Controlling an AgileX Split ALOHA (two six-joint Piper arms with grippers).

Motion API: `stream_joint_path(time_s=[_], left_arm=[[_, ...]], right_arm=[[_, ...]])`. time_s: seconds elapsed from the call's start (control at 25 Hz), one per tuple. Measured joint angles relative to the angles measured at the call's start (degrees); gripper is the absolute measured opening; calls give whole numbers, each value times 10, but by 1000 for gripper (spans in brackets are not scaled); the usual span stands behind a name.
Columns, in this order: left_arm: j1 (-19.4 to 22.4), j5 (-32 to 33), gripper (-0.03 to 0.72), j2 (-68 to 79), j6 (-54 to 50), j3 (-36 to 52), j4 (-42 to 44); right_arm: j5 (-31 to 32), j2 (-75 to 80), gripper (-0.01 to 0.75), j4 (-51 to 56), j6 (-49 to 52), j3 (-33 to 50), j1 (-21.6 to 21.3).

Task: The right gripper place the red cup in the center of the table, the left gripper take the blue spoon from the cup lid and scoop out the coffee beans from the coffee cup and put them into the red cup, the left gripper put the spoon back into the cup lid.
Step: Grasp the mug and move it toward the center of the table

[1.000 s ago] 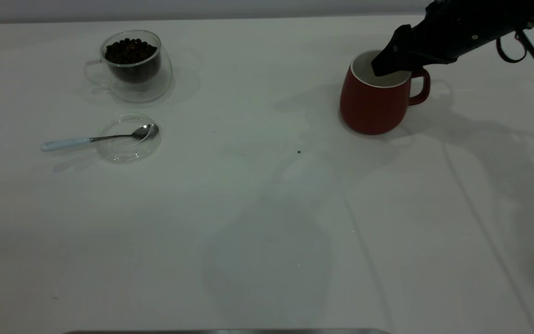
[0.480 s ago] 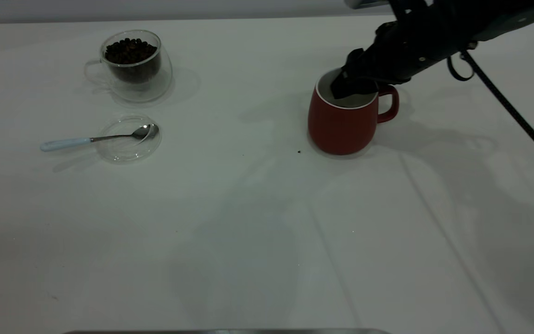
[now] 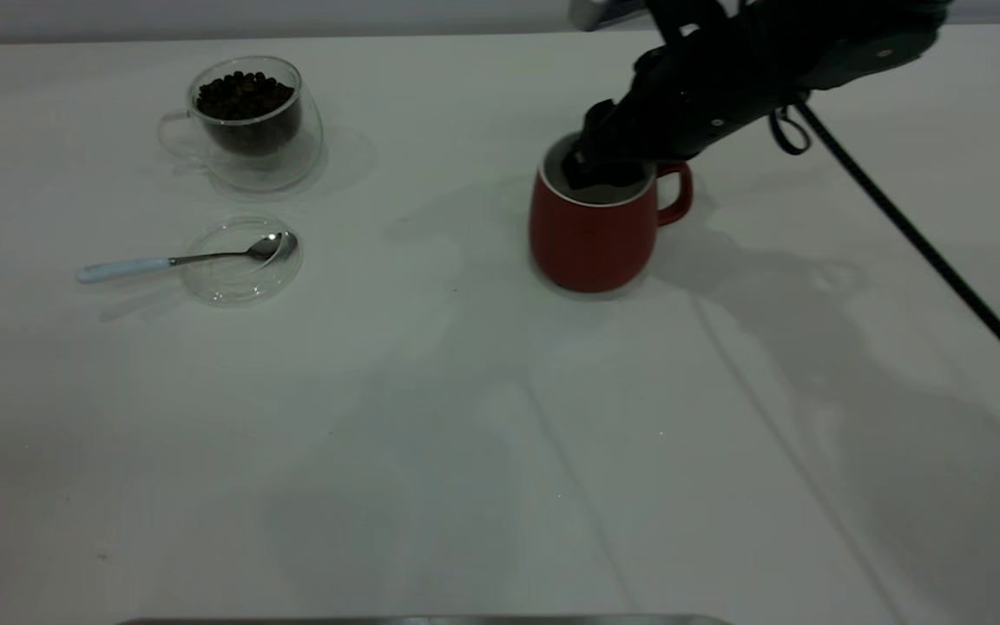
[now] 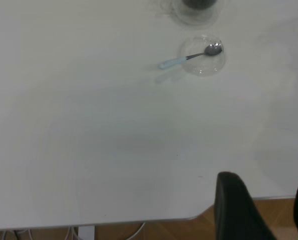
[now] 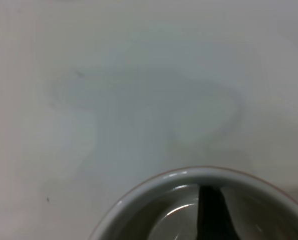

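Desk (image 3: 483,451): plain white, shadowed | right tool (image 3: 597,169): angled down from the far right, one finger inside the red cup (image 3: 591,234), jaws apart | left tool (image 4: 261,210): spread, off the desk edge

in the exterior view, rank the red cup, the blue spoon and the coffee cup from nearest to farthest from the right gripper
1. The red cup: near the table's centre, with the right gripper reaching into its mouth.
2. and 3. The coffee cup, far back left, and the blue spoon, lying across the cup lid in front of it: both much farther, too close to rank against each other.
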Motion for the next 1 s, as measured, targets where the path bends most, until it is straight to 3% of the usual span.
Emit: stream_joint_path(time_s=[0.44,1.0], left_arm=[[0,0,350,0,0,0,0],[0,0,350,0,0,0,0]], right_arm=[[-5,35,487,0,1,-80,30],[6,39,486,2,3,-88,34]])
